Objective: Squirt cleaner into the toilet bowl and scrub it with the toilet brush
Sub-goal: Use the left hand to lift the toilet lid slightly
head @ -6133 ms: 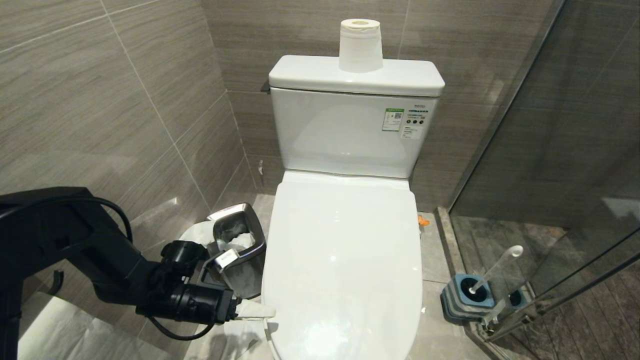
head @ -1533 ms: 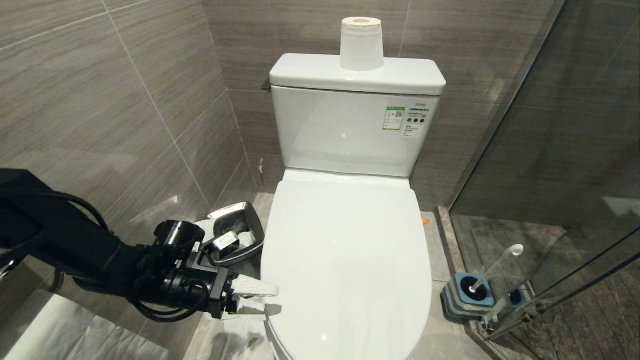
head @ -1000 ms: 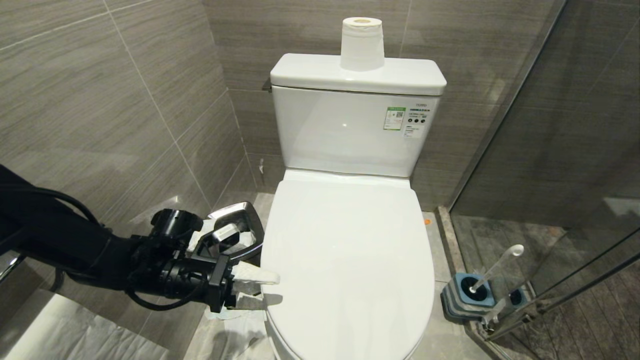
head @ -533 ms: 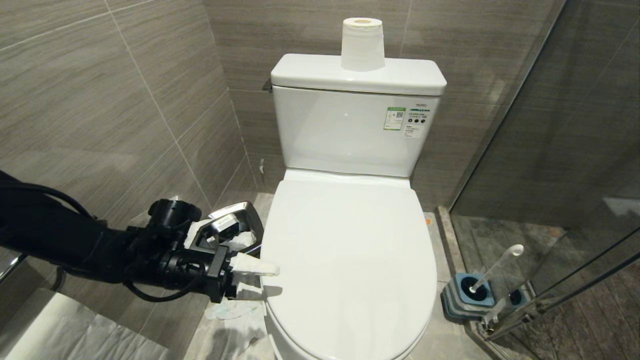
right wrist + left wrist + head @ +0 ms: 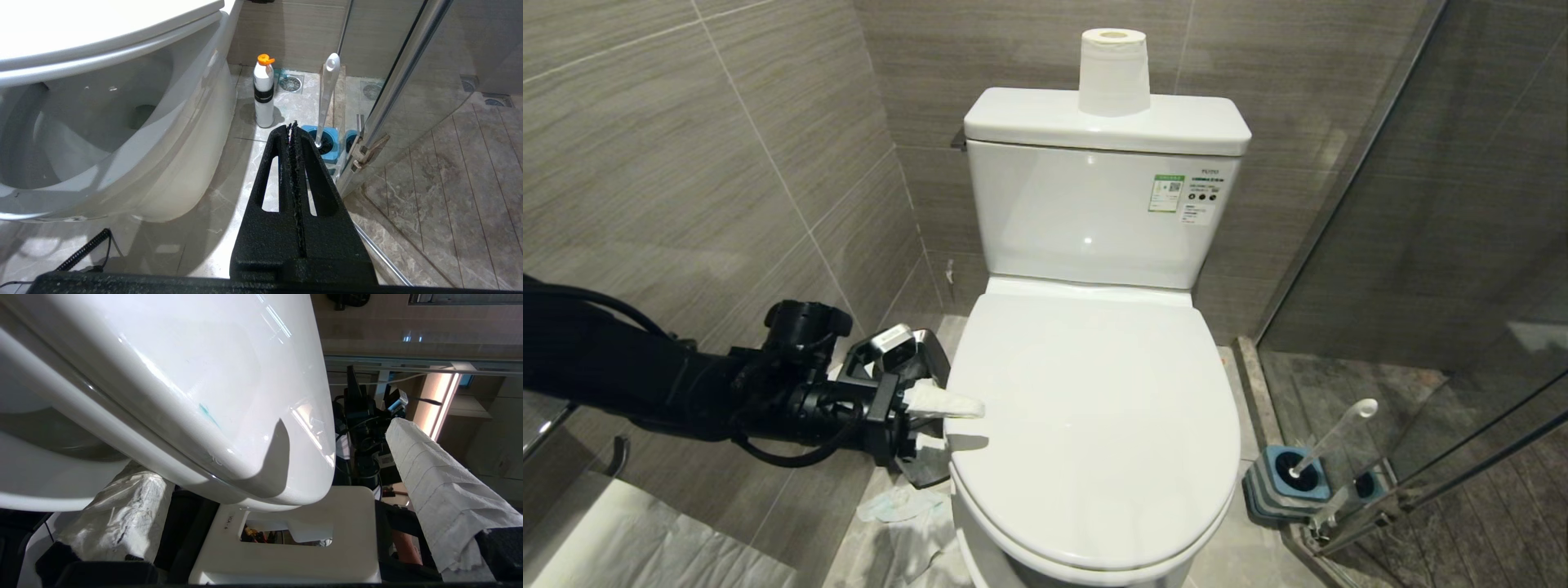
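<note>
The toilet bowl [image 5: 1094,220] stands against the back wall, its white lid [image 5: 1094,425] down over it and slightly raised at the front. My left gripper [image 5: 960,425] is open at the lid's left edge, one paper-wrapped finger [image 5: 943,403] above it and the other below. In the left wrist view the lid [image 5: 196,375], marked with a small teal smear of cleaner [image 5: 208,412], sits between the fingers [image 5: 441,490]. The toilet brush [image 5: 1331,441] stands in its blue holder [image 5: 1286,486] at the right. My right gripper [image 5: 292,124] is shut and empty, hanging low near the brush [image 5: 327,94].
A white bottle with an orange cap [image 5: 263,94] stands on the floor beside the toilet. A steel bin [image 5: 923,347] is wedged between toilet and left wall, behind my gripper. Tissue [image 5: 898,506] lies on the floor. A paper roll [image 5: 1113,73] tops the tank. A glass shower door [image 5: 1421,245] closes the right.
My left gripper has risen at the lid's left edge, and the lid's front has lifted with it, opening a gap underneath. The right arm has not moved.
</note>
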Available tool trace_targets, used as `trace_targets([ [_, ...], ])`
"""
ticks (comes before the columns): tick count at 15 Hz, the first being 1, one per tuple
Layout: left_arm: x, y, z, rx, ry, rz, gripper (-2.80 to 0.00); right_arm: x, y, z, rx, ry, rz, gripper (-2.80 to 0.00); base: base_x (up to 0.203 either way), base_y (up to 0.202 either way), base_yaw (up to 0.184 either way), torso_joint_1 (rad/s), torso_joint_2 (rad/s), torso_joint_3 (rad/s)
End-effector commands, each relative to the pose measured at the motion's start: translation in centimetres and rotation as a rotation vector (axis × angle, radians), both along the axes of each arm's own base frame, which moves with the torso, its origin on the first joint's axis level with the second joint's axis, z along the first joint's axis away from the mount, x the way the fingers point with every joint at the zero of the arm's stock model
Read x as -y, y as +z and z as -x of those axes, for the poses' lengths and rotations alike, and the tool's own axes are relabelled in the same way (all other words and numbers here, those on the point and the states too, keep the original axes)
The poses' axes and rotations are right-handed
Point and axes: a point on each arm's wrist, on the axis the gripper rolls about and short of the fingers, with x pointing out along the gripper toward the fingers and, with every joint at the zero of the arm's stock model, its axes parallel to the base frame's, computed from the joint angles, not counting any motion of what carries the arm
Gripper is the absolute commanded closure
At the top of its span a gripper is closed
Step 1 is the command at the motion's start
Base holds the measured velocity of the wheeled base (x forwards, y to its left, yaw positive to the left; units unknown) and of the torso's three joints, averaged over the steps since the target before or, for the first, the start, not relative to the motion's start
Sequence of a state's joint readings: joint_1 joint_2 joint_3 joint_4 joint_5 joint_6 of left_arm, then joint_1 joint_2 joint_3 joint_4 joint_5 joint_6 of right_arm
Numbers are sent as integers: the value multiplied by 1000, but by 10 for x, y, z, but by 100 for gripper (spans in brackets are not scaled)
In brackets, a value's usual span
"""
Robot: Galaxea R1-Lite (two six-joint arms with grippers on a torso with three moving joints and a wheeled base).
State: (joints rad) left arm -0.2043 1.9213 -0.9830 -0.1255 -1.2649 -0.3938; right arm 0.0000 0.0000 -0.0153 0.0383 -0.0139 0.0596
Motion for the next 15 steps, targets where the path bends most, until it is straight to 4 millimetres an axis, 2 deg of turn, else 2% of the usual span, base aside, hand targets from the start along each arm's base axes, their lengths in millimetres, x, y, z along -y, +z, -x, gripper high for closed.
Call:
trace_targets([
  [1,0,3,-2,11,1,6,-280,0,0,0,0,0,0,0,0,0,0,0,0,0],
  [6,-5,17,-9,45,22,17,-280,0,0,0,0,0,0,0,0,0,0,0,0,0],
  [11,-5,46,-18,86,41,40,-280,0,0,0,0,0,0,0,0,0,0,0,0,0],
  [15,-5,56,-18,118,44,46,-280,0,0,0,0,0,0,0,0,0,0,0,0,0],
])
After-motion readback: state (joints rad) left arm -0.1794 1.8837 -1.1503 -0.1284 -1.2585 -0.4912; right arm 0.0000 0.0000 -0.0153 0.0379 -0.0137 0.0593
